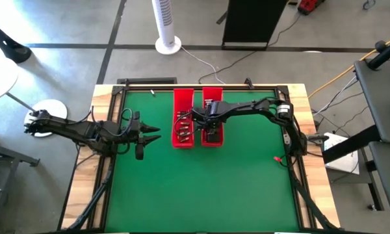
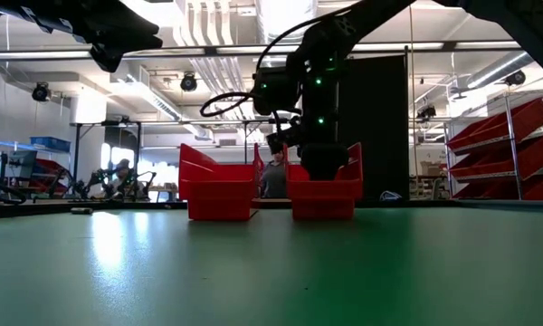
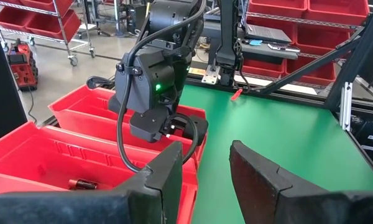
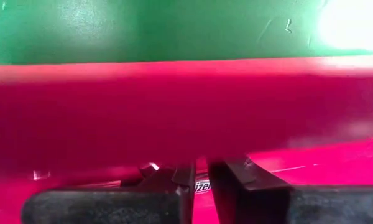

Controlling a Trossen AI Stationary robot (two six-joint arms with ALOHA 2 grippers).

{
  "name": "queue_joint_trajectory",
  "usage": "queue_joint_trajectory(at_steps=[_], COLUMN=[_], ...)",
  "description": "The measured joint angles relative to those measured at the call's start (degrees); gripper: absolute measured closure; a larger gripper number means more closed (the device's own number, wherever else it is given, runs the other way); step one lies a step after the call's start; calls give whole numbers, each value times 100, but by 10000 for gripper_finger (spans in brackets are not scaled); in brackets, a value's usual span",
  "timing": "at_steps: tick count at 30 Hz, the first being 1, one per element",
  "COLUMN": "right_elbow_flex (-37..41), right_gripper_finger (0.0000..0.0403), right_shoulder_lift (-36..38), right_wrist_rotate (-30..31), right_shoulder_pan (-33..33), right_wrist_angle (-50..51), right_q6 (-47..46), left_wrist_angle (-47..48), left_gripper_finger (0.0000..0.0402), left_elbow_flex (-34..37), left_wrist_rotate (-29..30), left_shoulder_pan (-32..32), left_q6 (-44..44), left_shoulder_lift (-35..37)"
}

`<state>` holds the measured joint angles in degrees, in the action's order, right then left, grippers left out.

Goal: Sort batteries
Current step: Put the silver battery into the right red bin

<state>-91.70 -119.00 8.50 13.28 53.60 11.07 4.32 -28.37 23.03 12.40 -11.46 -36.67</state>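
Red trays mid-table; R fingers pressed together inside one, L fingers spread beside edge.

1. High view: overhead, facing straight down; takes in the whole green table and both arms.
2. Low view: tabletop height, level across the table; shares the two red trays with the overhead.
3. Left wrist view: behind the left gripper, facing the trays and the right arm just beyond.
4. Right wrist view: behind the right gripper, pressed close inside a tray.

One scrap of print can be read: the letters "izer" on a battery lying in the tray just beyond the right claw's fingers. No other text, number or sign is legible.
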Motion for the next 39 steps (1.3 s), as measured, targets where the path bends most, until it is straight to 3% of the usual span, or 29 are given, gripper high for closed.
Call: queue_joint_trajectory(at_steps=[13,20,27,29,32,39], right_elbow_flex=[4,7,4,4,4,29], right_gripper_finger=[305,265,243,241,244,259], right_shoulder_lift=[304,1067,2198,2409,2587,2525], right_wrist_rotate=[2,53,446,633,823,1268], right_shoulder_pan=[-35,-292,-1101,-1374,-1771,-2570], right_wrist_angle=[80,499,202,40,-63,-96], right_q6=[-264,-580,-958,-1000,-1005,-1123], left_wrist_angle=[0,364,1270,1582,2061,3210], left_gripper_finger=[288,288,288,288,288,288], left_elbow_flex=[-1,1,21,21,21,21], left_wrist_rotate=[0,82,1677,1446,571,-626], left_shoulder_pan=[0,-1,-196,-459,-1001,-2866], left_q6=[-85,-190,-909,-1222,-1615,-2181], left_shoulder_lift=[24,-11,-317,-383,-519,-1038])
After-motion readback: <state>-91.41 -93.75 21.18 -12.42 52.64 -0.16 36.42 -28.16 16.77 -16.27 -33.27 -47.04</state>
